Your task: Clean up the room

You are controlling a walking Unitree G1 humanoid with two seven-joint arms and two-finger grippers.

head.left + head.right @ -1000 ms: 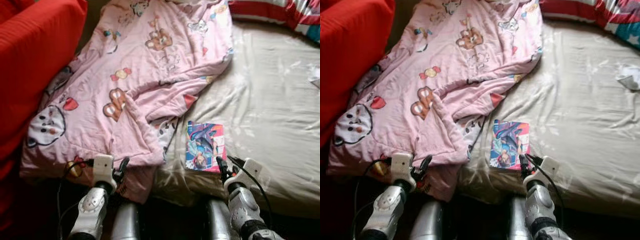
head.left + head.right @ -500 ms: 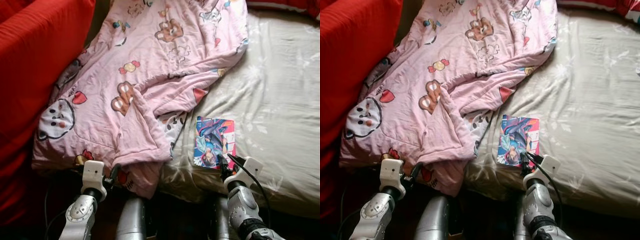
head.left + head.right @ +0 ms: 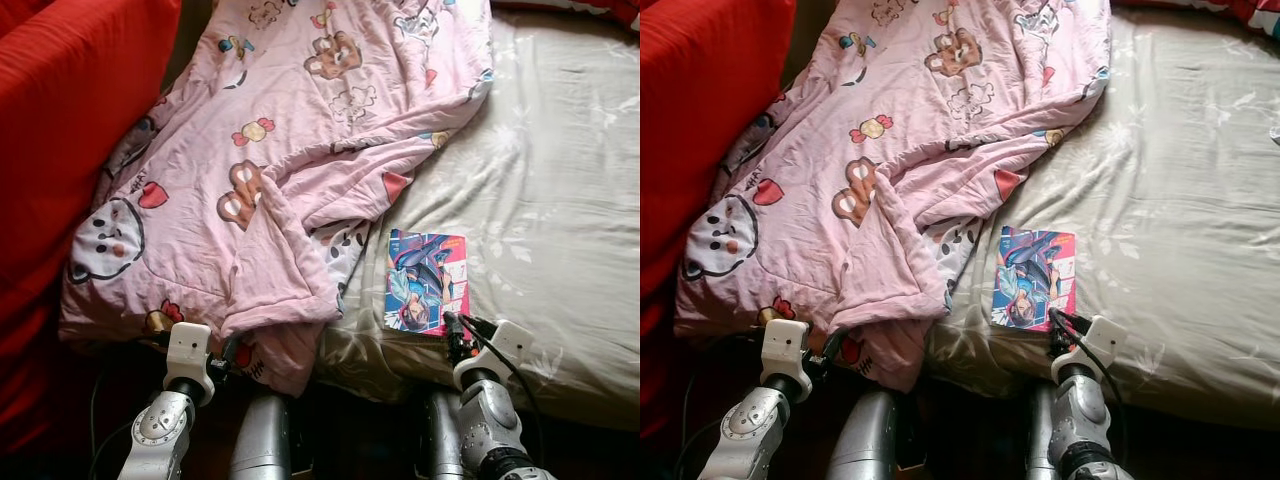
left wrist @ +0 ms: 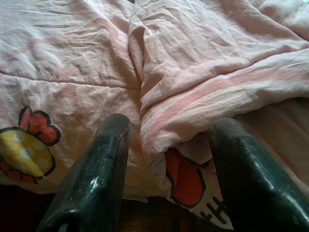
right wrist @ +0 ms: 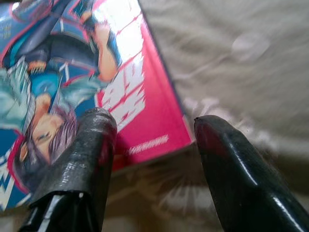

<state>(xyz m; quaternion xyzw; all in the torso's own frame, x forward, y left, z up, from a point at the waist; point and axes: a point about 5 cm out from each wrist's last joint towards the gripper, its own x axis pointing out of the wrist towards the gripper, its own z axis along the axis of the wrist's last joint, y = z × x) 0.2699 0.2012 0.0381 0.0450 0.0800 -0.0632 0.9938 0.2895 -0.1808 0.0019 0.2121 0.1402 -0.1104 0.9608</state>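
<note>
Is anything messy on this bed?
Yes. The pink blanket lies bunched and crooked, its corner hanging off the bed's edge by the left gripper. A comic book lies loose on the sheet.

This is a bedroom in a home; a bed (image 3: 560,180) fills the right and centre of the frame, covered by a creased beige sheet with a faint flower pattern; a pink quilt (image 3: 300,130) printed with cartoon bears, candies and a white cat face lies rumpled across the upper left and centre, its lower edge hanging off the mattress; a comic book (image 3: 427,282) with a bright illustrated cover rests on the sheet at lower centre; a red upholstered piece (image 3: 70,120) stands along the left edge.
</note>
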